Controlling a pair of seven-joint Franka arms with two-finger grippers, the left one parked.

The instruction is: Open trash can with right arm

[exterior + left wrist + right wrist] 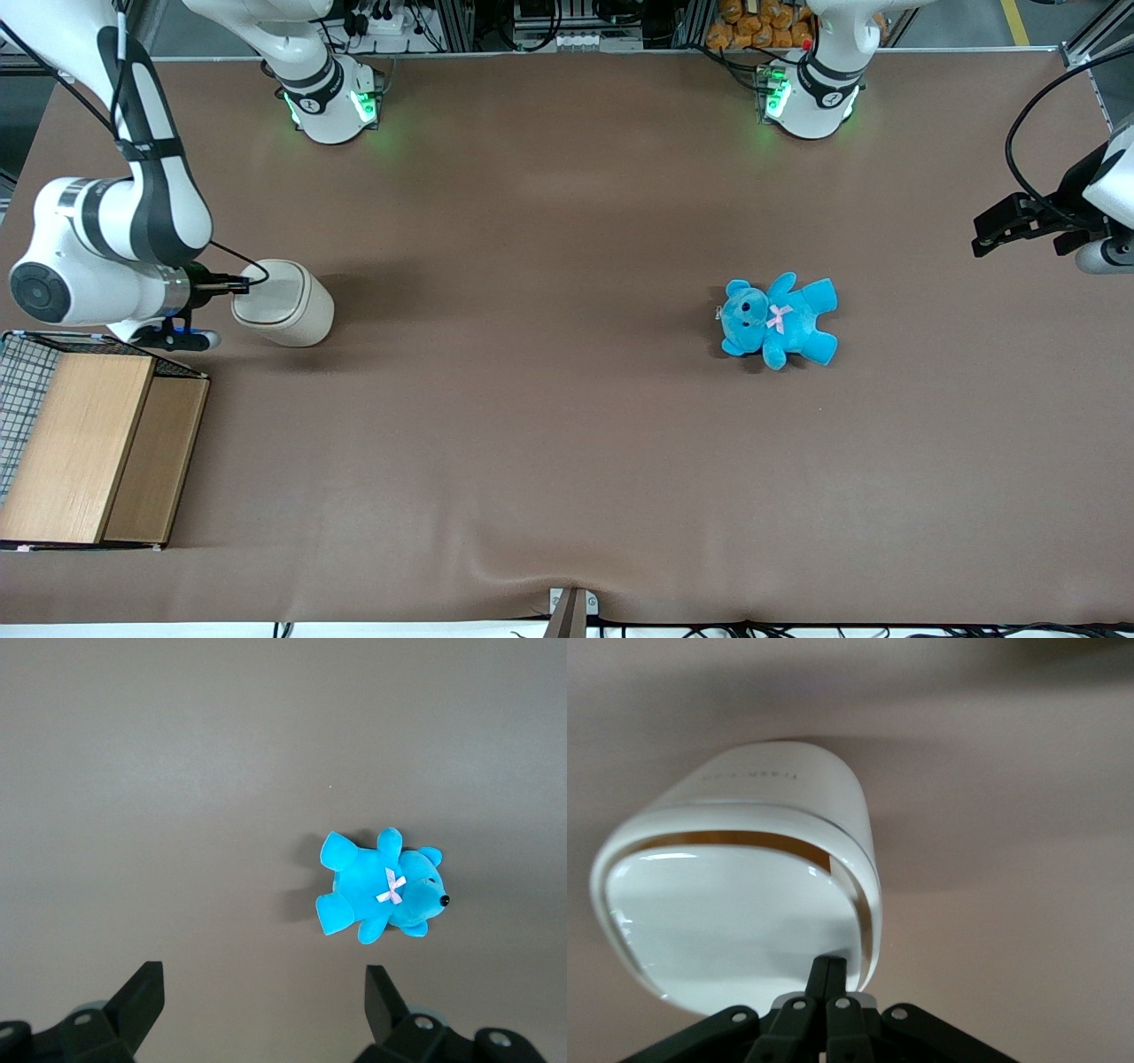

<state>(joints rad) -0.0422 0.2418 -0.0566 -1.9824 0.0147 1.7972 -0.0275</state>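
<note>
- In the front view the gripper (237, 284) covers part of the bin's (288, 306) lid edge; the contact point itself is hidden.
- In the right wrist view the gripper (825, 979) is cut off by the frame edge, and only the tips show, pressed together against the bin (744, 895).
- The printed word on the bin's side is too blurred to read.
- The mesh box (80, 443) is cut off at the front view's edge.
- The right arm (106, 230) runs out of frame above.

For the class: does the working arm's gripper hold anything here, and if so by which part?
Nothing held: gripper, jaws shut together, presses its tips on the trash can lid's edge.
</note>
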